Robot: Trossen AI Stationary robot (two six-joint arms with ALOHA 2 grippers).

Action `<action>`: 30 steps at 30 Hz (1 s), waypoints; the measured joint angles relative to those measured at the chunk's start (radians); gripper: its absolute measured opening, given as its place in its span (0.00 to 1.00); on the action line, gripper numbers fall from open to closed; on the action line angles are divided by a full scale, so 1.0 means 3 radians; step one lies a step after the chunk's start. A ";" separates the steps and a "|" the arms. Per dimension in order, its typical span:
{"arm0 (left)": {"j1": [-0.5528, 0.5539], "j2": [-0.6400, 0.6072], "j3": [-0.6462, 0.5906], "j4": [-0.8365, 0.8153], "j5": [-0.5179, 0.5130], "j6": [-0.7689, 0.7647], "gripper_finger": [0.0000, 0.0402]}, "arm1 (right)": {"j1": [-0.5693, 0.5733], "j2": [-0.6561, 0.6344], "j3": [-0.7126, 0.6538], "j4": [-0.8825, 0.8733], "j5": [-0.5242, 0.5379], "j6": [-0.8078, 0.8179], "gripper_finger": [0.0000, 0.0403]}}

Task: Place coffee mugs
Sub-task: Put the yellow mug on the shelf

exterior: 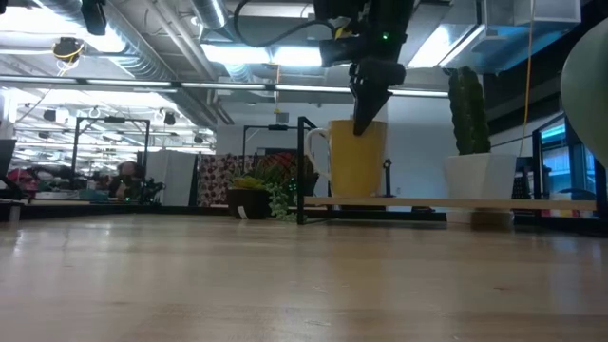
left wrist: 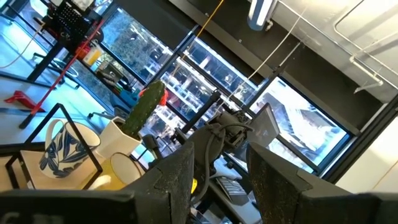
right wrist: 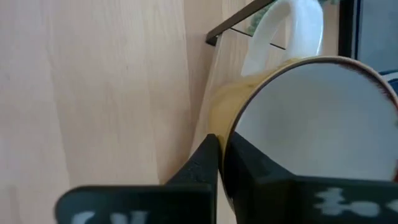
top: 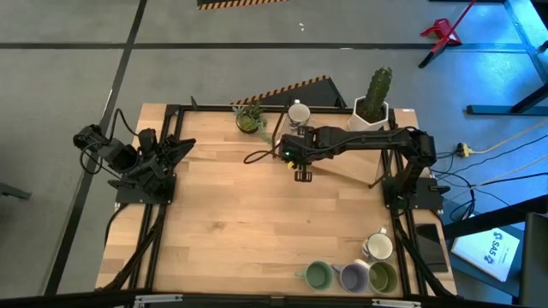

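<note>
Right gripper (right wrist: 221, 162) pinches mug (exterior: 358, 159) rim, one finger in, one out; mug at table's (top: 240, 222) far edge. Thin pinch: mug may slip, tip or fall off the back.

Big cactus (top: 375, 94) just beside, small plant (top: 249, 118) other side, easy to bump.

Four mugs (top: 353, 274) wait at near corner.

Left gripper (top: 181, 147) rests at left edge, slightly parted, empty.

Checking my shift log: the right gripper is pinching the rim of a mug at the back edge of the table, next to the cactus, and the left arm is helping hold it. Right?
One thing is off: the left arm is not helping. In the high view it waits folded at the table's left side. The rest stands: the right gripper pinches the rim of the mug at the back edge, near the cactus.
</note>
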 joint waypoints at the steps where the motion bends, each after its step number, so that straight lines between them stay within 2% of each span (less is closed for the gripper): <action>1: 0.0000 0.0001 0.0001 0.0000 -0.0008 0.0000 0.35 | 0.0000 0.0000 0.0000 0.0004 -0.0008 0.0065 0.02; 14: 0.0000 0.0001 0.0001 0.0001 -0.0045 0.0000 0.35 | -0.0113 -0.0007 0.0007 0.0198 -0.0205 0.0582 0.01; 25: 0.0000 0.0000 0.0000 0.0001 -0.0047 0.0000 0.35 | -0.0264 -0.0008 0.0005 0.0445 -0.0392 0.0596 0.02; 30: 0.0000 0.0000 0.0000 0.0000 -0.0047 0.0001 0.35 | -0.0306 -0.0008 0.0005 0.0452 -0.0481 0.0601 0.06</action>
